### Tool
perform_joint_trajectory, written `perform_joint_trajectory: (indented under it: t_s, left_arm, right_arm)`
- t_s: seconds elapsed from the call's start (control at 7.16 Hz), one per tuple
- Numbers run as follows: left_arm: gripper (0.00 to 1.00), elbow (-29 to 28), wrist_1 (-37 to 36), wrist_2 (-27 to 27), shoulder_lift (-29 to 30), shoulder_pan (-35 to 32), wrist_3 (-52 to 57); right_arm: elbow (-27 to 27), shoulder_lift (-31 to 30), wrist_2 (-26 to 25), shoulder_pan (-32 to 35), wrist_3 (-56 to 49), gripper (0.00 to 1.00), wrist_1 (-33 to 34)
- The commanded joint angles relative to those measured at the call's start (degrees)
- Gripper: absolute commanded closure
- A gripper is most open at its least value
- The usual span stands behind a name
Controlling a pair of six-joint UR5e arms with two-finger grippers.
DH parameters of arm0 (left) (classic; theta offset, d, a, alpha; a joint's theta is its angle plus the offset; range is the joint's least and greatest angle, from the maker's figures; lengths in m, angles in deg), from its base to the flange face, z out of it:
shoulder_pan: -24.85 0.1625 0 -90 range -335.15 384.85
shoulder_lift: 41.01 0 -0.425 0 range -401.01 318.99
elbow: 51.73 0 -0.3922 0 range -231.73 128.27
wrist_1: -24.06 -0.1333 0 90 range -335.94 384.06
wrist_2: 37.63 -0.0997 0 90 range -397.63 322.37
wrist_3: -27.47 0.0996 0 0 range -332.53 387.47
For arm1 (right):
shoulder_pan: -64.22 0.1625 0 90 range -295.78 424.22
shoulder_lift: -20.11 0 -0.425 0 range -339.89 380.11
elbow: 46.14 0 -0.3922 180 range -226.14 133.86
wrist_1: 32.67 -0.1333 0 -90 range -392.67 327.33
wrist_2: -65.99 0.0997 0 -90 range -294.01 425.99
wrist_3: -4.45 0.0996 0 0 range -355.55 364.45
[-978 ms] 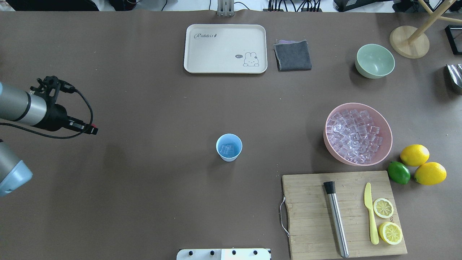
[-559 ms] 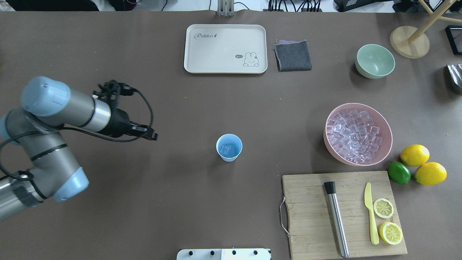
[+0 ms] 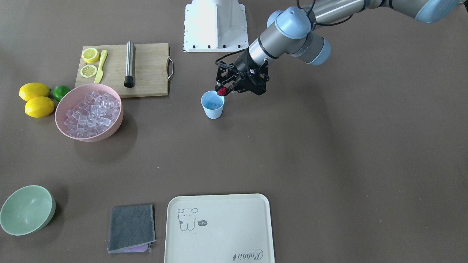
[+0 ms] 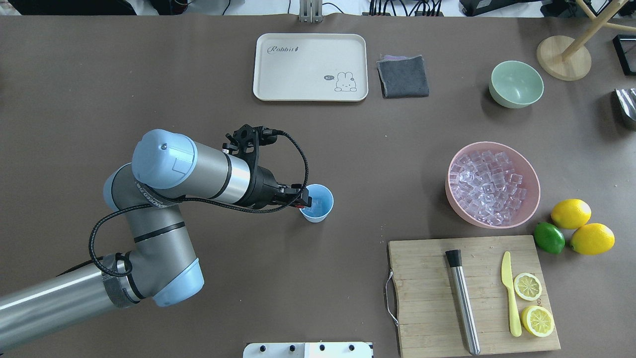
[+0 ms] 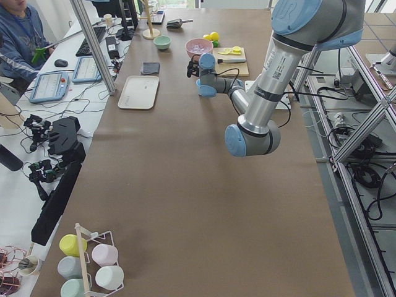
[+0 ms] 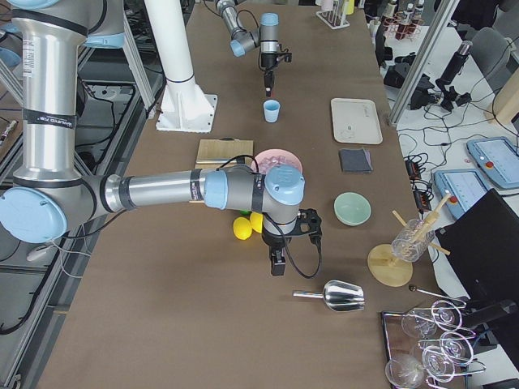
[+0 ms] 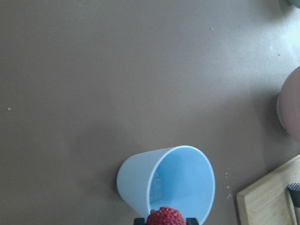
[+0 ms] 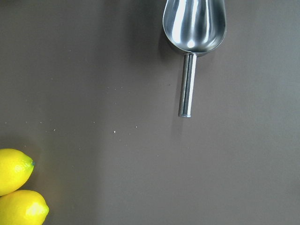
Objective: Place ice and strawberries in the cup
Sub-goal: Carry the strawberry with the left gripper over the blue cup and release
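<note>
The light blue cup (image 4: 320, 204) stands upright mid-table and has some ice in it; it also shows in the front view (image 3: 212, 106) and the left wrist view (image 7: 178, 180). My left gripper (image 4: 301, 199) is shut on the red strawberry (image 3: 221, 91), holding it just above the cup's rim on the robot's left side. The strawberry shows at the bottom of the left wrist view (image 7: 166, 217). A heap of ice cubes (image 4: 487, 185) fills the pink bowl (image 4: 535, 196). My right gripper (image 6: 276, 264) shows only in the right side view; I cannot tell if it is open or shut.
A wooden board (image 4: 427, 298) holds a steel muddler (image 4: 463, 303), a yellow knife and lemon halves. Two lemons and a lime (image 4: 549, 237) lie beside it. A pale green bowl (image 4: 516, 83), grey cloth (image 4: 403, 76) and tray (image 4: 310, 67) are at the far side. A metal scoop (image 8: 194, 23) lies under the right wrist.
My left arm has swung in from the table's left edge to the cup, carrying the red piece in its shut gripper. The cup has not moved.
</note>
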Motion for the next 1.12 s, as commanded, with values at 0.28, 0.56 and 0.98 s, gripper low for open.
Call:
perform_joint_trajectory:
  t_s: [0.28,0.56,0.98]
  left_arm:
    - [0.02,-0.2,0.1,-3.5,1.2,1.7,-1.5]
    - [0.02,-0.2,0.1,-3.6,1.2,1.7,-1.5]
    - [0.02,-0.2,-0.4,-3.1,-1.3,0.9,-1.0]
  right_arm:
    - [0.1,0.1,0.0,0.0,0.0,0.00,0.0]
    - [0.0,0.1,0.0,0.0,0.0,0.00,0.0]
    - [-0.1,0.1,-0.1,0.0,0.0,0.00,-0.1]
